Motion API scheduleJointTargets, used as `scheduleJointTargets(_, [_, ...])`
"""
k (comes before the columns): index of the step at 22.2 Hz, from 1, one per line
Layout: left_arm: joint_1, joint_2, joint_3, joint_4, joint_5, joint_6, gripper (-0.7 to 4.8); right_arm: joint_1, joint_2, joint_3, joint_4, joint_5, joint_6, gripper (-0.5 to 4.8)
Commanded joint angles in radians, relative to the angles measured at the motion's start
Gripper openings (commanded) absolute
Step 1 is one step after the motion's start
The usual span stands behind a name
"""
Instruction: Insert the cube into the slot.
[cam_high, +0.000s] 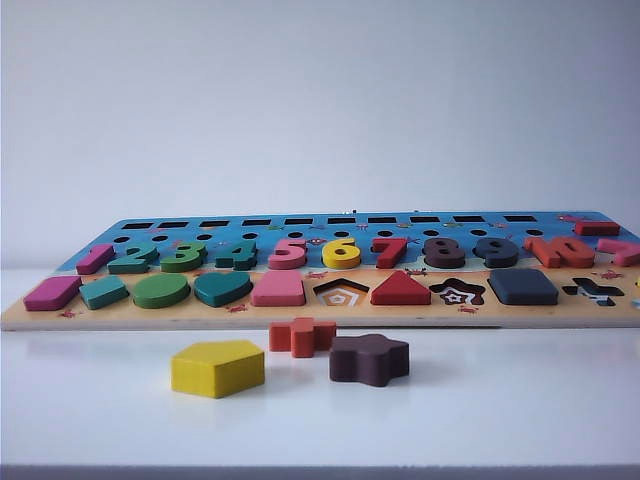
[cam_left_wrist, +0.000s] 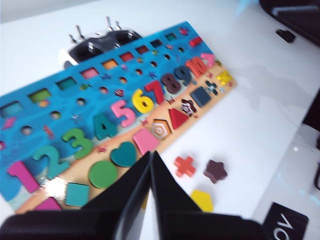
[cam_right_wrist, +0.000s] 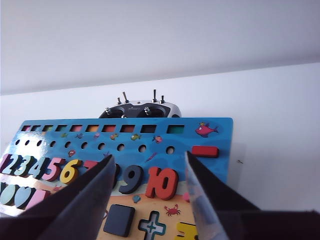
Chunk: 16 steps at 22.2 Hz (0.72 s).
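The cube (cam_high: 523, 286) is a small red block lying on the blue part of the wooden puzzle board (cam_high: 350, 318), towards its right end. It is outside the slots, so the slots' coloured bottoms show. The left wrist view shows the cube (cam_left_wrist: 200, 96) far off, and the right wrist view shows the cube (cam_right_wrist: 119, 220) just below the jaws. My left gripper (cam_left_wrist: 151, 154) is shut with nothing in it, hovering over the board's front edge near the pink block. My right gripper (cam_right_wrist: 150, 156) stands open and empty above the board's right end. Neither gripper appears in the exterior view.
On the white table in front of the board lie a yellow pentagon (cam_high: 217, 367), an orange cross (cam_high: 301, 336) and a dark brown star (cam_high: 369, 359). A radio controller (cam_right_wrist: 142, 110) sits behind the board. The pentagon, star and cross cut-outs are empty.
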Motion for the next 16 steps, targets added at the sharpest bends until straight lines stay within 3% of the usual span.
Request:
scheduleJointTargets(1, [0.066, -0.014, 0.005, 0.081, 0.002, 0.002, 0.07, -0.001, -0.036, -0.035, -0.003, 0.06, 0.035, 2.6])
scheduleJointTargets(4, [0.155, -0.048, 0.003, 0.142, -0.011, 0.005, 0.07, 0.0, -0.082, -0.079, -0.005, 0.119, 0.078, 2.6])
scheduleJointTargets(8, [0.229, -0.103, -0.01, 0.211, -0.08, 0.005, 0.07, 0.0, -0.127, -0.111, -0.004, 0.123, 0.095, 2.6])
scheduleJointTargets(16, [0.34, -0.262, -0.23, 0.432, -0.427, 0.005, 0.07, 0.0, -0.13, -0.208, 0.045, 0.142, 0.095, 2.6])
